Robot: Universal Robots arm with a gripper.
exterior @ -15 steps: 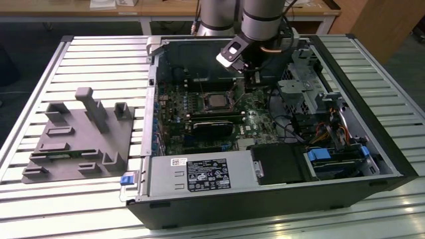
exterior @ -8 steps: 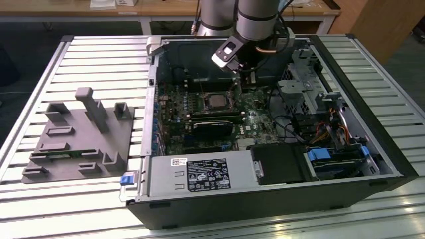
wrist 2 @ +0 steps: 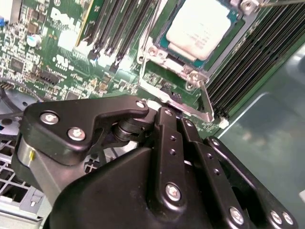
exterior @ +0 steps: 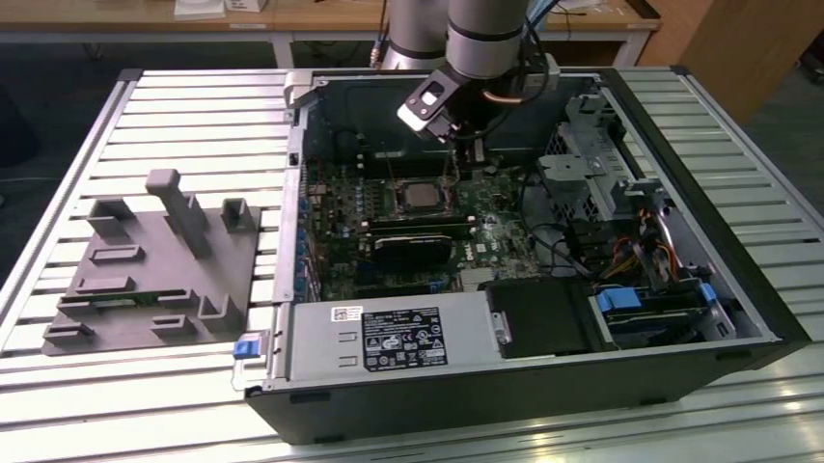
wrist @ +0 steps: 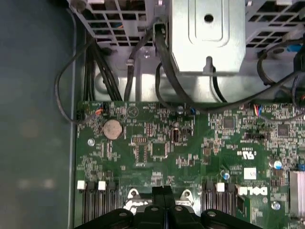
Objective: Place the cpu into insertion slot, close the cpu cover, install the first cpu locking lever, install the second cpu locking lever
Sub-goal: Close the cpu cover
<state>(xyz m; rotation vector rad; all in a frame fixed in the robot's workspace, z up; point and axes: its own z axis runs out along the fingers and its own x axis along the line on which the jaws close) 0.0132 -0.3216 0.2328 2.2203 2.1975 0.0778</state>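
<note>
Plainly, the danger sits around the socket: the cpu [wrist 2: 200, 26] lies in the insertion slot [wrist 2: 172, 56] on the green board, and the cpu cover [wrist 2: 159, 61] looks to be down around it, though from this angle I cannot be sure it lies flat. My gripper [wrist 2: 167, 112] has its fingers pressed together with nothing visible between them, tip just beside the thin locking lever [wrist 2: 206, 98]. If I push off-centre, that springy lever could slip free and flick up, or my tip could skid onto the small parts of the board or the memory slots [wrist 2: 119, 28] next to the socket. If the cover is riding high, forcing the lever could load the chip unevenly and harm the pins below. The computer case [exterior: 515, 405] lies open on a slatted metal surface [exterior: 129, 116], with a grey fixture block [exterior: 149, 270] on the exterior view's left. Beyond it stands a wooden bench [exterior: 322, 19], with dark floor around.
</note>
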